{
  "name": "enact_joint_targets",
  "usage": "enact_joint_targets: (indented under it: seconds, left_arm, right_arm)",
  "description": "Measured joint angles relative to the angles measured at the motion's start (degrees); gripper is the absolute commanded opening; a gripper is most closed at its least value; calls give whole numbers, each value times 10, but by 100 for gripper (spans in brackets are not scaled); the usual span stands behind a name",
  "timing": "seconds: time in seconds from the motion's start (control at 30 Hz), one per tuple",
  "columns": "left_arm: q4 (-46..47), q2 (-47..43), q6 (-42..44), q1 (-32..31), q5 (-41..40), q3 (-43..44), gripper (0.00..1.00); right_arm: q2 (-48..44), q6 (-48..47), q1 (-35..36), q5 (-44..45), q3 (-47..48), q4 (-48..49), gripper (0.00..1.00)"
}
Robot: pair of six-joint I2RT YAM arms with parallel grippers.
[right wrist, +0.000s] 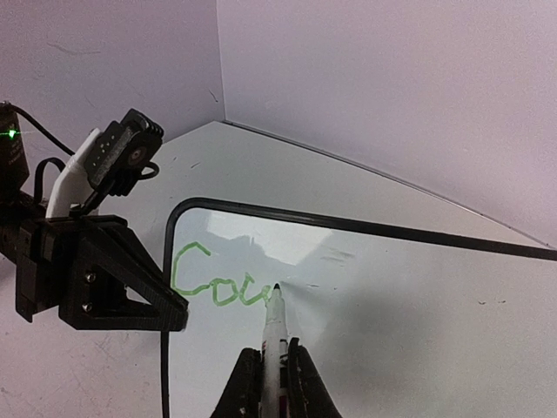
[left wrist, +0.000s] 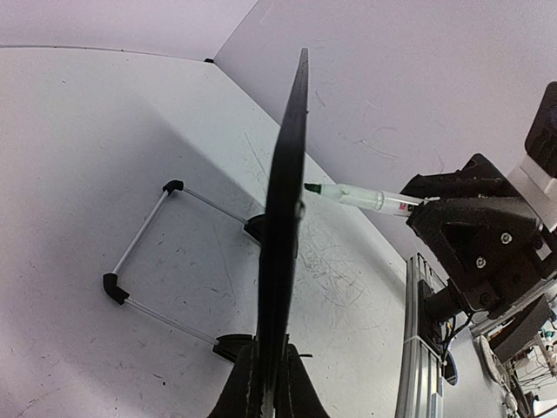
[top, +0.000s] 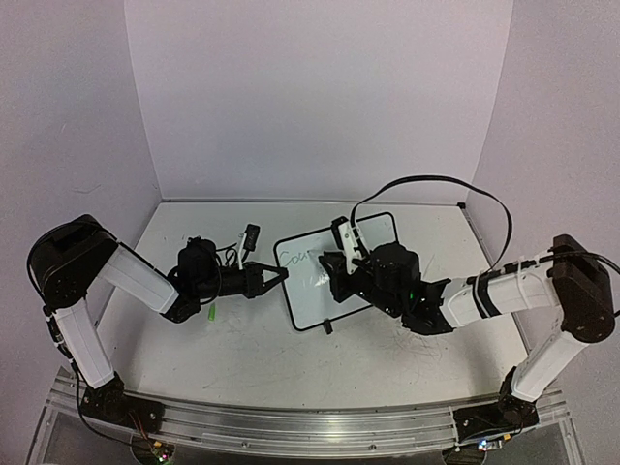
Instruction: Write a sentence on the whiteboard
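Observation:
The whiteboard (top: 325,302) stands tilted at mid-table. My left gripper (top: 276,278) is shut on its left edge. In the left wrist view the whiteboard (left wrist: 284,244) shows edge-on, a dark blade rising from between my left gripper's (left wrist: 272,370) fingers. My right gripper (right wrist: 274,366) is shut on a white marker (right wrist: 276,322), whose dark tip touches the whiteboard (right wrist: 409,313). The sentence (right wrist: 213,283) stands as green letters reading "Cou", ending at the tip. From above, the right gripper (top: 336,263) covers the board's middle, and the sentence (top: 297,258) shows faintly.
A wire stand with black feet (left wrist: 144,252) props the whiteboard from behind. A small green piece (top: 210,314) lies under the left arm. Grey scuff marks (left wrist: 335,261) cover the tabletop. Walls close the back and both sides. A metal rail (top: 310,426) runs along the near edge.

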Motion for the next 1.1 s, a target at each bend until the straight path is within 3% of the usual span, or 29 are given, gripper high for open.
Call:
enact_joint_targets:
  seconds: [1.1]
  left_arm:
    - [0,0,1,0,0,0,0]
  right_arm:
    - [14,0,0,18,7,7,0]
